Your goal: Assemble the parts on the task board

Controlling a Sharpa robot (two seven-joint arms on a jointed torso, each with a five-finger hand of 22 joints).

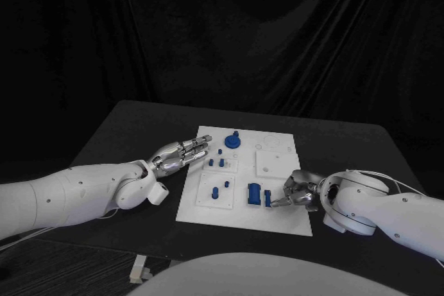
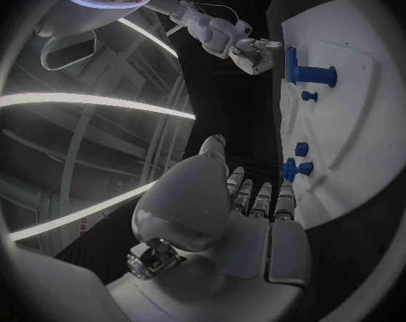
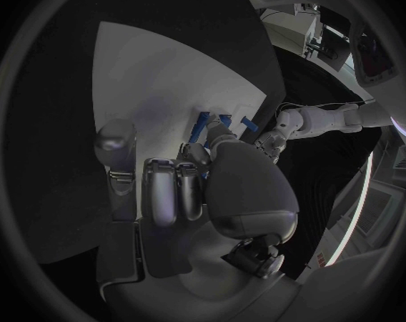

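Two hands flank the task board (image 1: pixel 278 200) in the head view: the right hand (image 1: pixel 298 192) sits at the board's near right edge with fingertips near a small blue part (image 1: pixel 268 198) beside a larger blue block (image 1: pixel 253 194), while the left hand (image 1: pixel 182 152) hovers flat and empty, fingers extended toward the pegs (image 1: pixel 220 161) just off its tips. Left wrist view: the left hand (image 2: pixel 256 207) lies open, holding nothing, its fingers pointing at the nearest blue pieces (image 2: pixel 294 168). Right wrist view: the right hand (image 3: pixel 199 186) is shut above the board, near the blue part (image 3: pixel 206 125); by my judgement it is the nearer hand, the part's long axis running roughly upright.
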